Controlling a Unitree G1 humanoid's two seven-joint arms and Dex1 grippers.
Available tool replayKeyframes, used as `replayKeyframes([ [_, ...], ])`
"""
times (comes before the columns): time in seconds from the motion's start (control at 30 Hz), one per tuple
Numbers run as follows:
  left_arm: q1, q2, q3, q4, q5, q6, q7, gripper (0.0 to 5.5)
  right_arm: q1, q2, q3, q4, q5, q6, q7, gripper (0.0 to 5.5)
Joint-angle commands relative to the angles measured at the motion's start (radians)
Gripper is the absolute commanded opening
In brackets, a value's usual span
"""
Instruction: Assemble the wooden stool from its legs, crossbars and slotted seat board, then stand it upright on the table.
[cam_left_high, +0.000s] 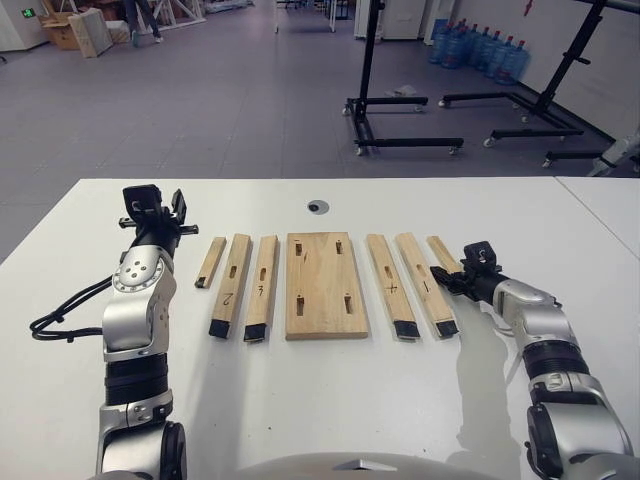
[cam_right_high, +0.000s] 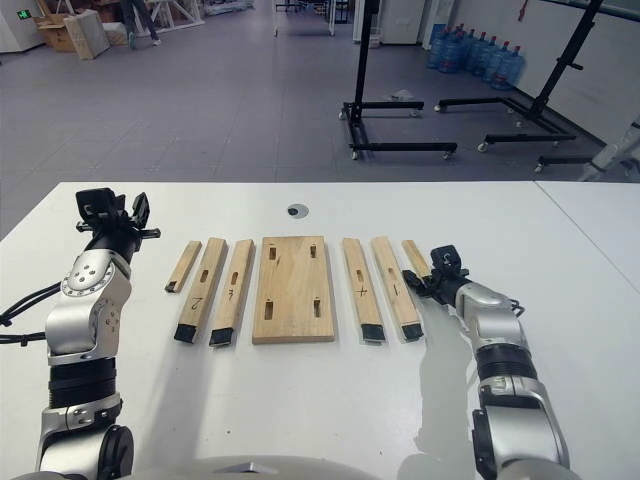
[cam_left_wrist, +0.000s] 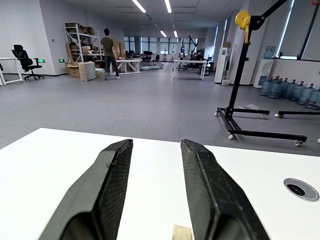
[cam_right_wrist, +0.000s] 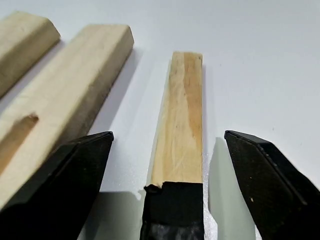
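Holding my right fingers (cam_right_wrist: 65, 185) wide apart, I am straddling the short crossbar (cam_right_wrist: 182, 110) at the right end of the row, one finger on each side of it and nothing gripped. My left fingers (cam_left_wrist: 105, 185) are hanging open and empty above the surface (cam_left_high: 400, 400), near the other crossbar (cam_left_high: 211, 262) at the left end. Between the two crossbars the legs (cam_left_high: 388, 285) are lying flat in pairs on either side of the slotted seat board (cam_left_high: 322, 285), none slotted into it. I am judging the assembly as not begun: every joint is waiting to be made, and standing the stool upright is all ahead.
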Motion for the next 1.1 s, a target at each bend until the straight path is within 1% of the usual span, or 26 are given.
replayKeyframes([
  [0.03,0.004,-0.009,0.008,-0.004,-0.005,0.026,0.013,1.76,-0.009,0.011,0.001,0.06,-0.013,0.011,-0.02,3.7],
  [0.27,-0.011,-0.042,0.041,-0.003,-0.111,0.121,-0.015,1.76,0.011,0.013,-0.011,0.024,0.009,0.028,0.006,2.41],
  [0.47,-0.045,-0.051,0.123,0.023,-0.288,0.298,-0.047,1.76,0.036,0.022,-0.008,-0.012,0.016,0.027,0.006,1.35],
  [0.57,-0.055,-0.051,0.148,0.028,-0.348,0.344,-0.058,1.76,0.02,0.009,-0.041,-0.021,0.028,0.006,-0.013,1.27],
  [0.67,-0.069,-0.057,0.164,0.015,-0.419,0.388,-0.077,1.76,-0.038,-0.017,-0.117,-0.053,0.082,0.0,-0.019,1.27],
  [0.7,-0.078,-0.065,0.178,0.011,-0.458,0.408,-0.081,1.76,-0.062,-0.024,-0.142,-0.07,0.103,-0.001,-0.021,1.27],
  [0.77,-0.123,-0.107,0.217,0.006,-0.605,0.471,-0.103,1.76,-0.127,-0.025,-0.151,-0.185,0.13,0.009,-0.024,1.27],
  [0.83,-0.17,-0.171,0.208,0.0,-0.755,0.529,-0.127,1.76,-0.192,0.048,-0.08,-0.379,0.16,0.049,-0.015,1.27],
  [0.87,-0.185,-0.204,0.193,-0.003,-0.823,0.554,-0.137,1.76,-0.199,0.1,-0.007,-0.469,0.158,0.061,0.001,1.27],
  [0.97,-0.191,-0.252,0.149,-0.03,-0.968,0.598,-0.165,1.76,-0.134,0.185,0.172,-0.614,0.117,0.059,0.033,1.27],
  [1.03,-0.177,-0.256,0.137,-0.038,-1.029,0.606,-0.169,1.76,-0.08,0.207,0.223,-0.681,0.113,0.066,0.041,1.27],
  [1.1,-0.168,-0.251,0.146,-0.022,-1.068,0.593,-0.149,1.76,-0.057,0.212,0.228,-0.712,0.112,0.072,0.038,1.27],
])
